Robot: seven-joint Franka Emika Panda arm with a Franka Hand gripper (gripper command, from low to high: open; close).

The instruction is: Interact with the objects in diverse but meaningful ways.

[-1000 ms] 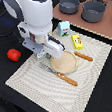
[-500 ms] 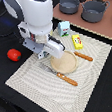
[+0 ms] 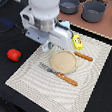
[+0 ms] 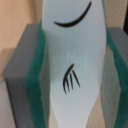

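An object, white with black markings (image 4: 72,60), fills our wrist view, pinched between our gripper's (image 4: 70,75) grey fingers (image 4: 22,75). In the exterior view our arm hangs over the far left corner of the striped placemat (image 3: 88,91). A red tomato (image 3: 13,54) sits on the dark bench off the mat's left edge. A yellow packet (image 3: 78,42) lies near the mat's far edge. Mid-mat, a tan plate (image 3: 64,61) sits between a fork (image 3: 59,75) and a knife (image 3: 83,56).

We're looking down at an angle from the exterior view, taking in the placemat (image 3: 64,75), the arm (image 3: 44,15) and the grey pots (image 3: 93,10). On the wrist view we're pressed right up against a white object (image 4: 75,60) that fills the frame, blurred; we cannot pick that object out in the exterior view.
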